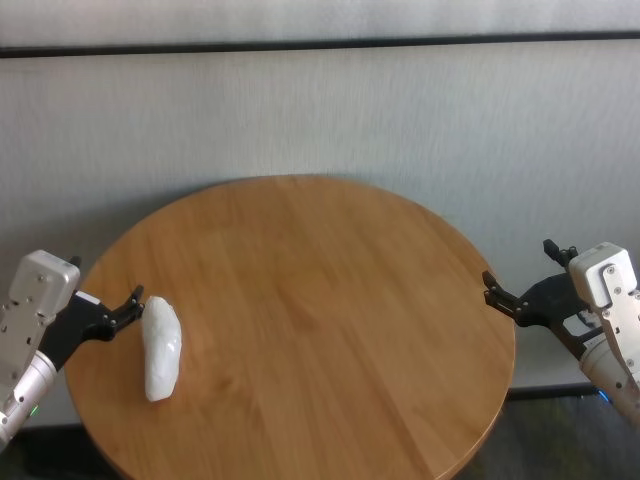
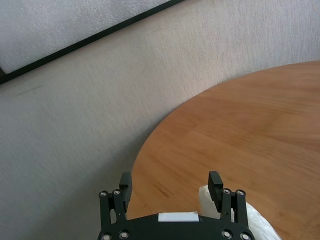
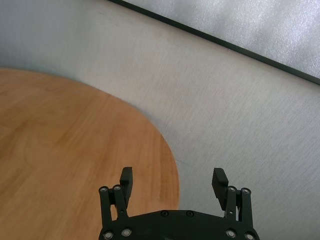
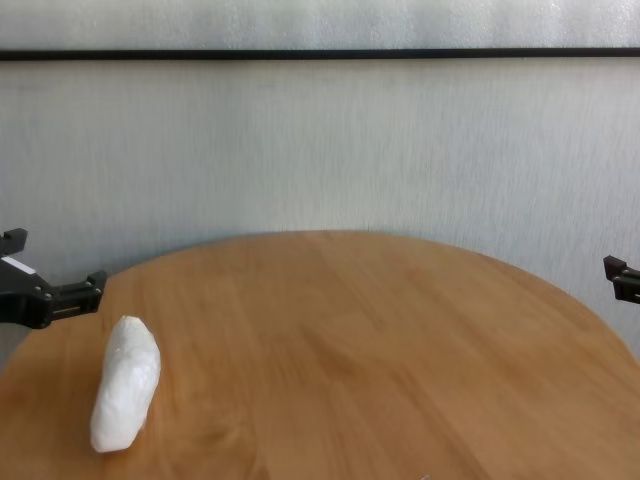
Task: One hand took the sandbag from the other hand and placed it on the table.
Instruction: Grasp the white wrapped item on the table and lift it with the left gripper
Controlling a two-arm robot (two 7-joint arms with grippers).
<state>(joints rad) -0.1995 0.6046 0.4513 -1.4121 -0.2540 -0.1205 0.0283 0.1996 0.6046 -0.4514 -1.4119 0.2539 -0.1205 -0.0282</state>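
The white lumpy sandbag [image 1: 160, 348] lies on the round wooden table [image 1: 330, 290] near its left edge; it also shows in the chest view [image 4: 125, 385]. My left gripper [image 1: 125, 308], on the green-lit wrist, is open and empty at the table's left rim, just left of the sandbag and apart from it. In the left wrist view its fingers [image 2: 215, 181] stand apart over the table [image 2: 250, 125], with the sandbag [image 2: 255, 215] beside one finger. My right gripper [image 1: 517, 267], on the blue-lit wrist, is open and empty off the table's right rim [image 3: 173, 176].
A grey wall with a black horizontal strip [image 1: 320, 45] stands behind the table. The table [image 4: 380, 340] holds nothing besides the sandbag. Only one fingertip of the right gripper [image 4: 615, 270] shows at the chest view's right edge.
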